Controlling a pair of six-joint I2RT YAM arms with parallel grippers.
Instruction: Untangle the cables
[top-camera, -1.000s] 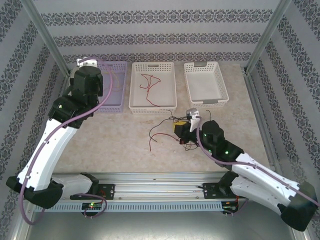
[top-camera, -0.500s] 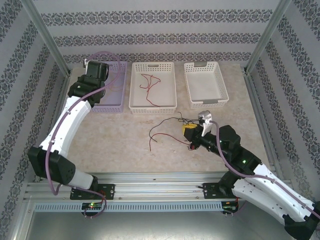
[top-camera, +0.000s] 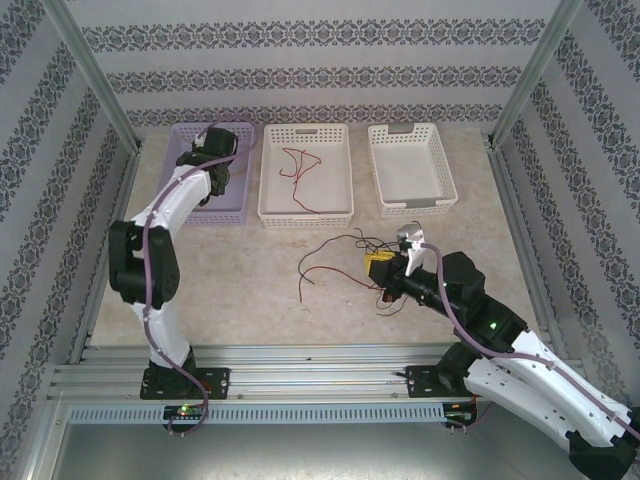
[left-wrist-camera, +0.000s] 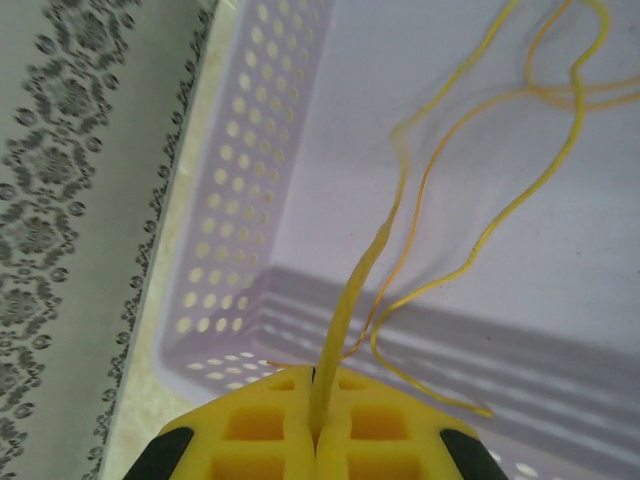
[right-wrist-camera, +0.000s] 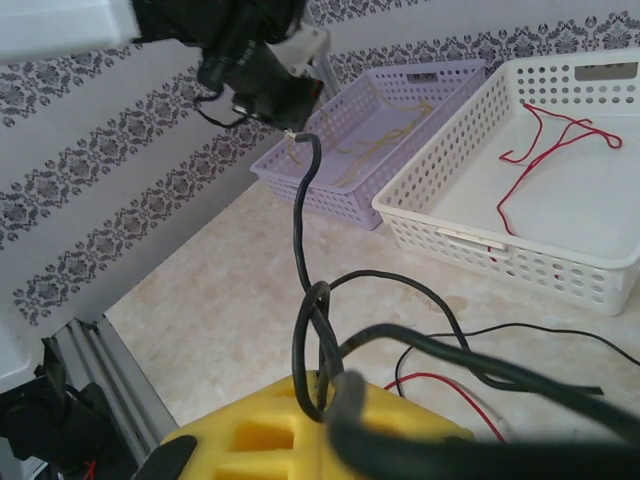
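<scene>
Since a second back the left arm has folded upright and brought its wrist over the purple basket (top-camera: 228, 215) at eleven o'clock on the table (top-camera: 220, 290). There the left gripper (left-wrist-camera: 318, 432) is pinched tight on a yellow cable (left-wrist-camera: 349, 300), whose loops lie on the basket floor. The right gripper (right-wrist-camera: 320, 400) — drawn back a little toward four o'clock — is clamped on a black cable (right-wrist-camera: 297, 230) at the three o'clock edge of the loose black and red cables (top-camera: 318, 268) mid-table, while one red cable (top-camera: 295, 170) lies in the white basket (top-camera: 305, 215) at twelve o'clock.
</scene>
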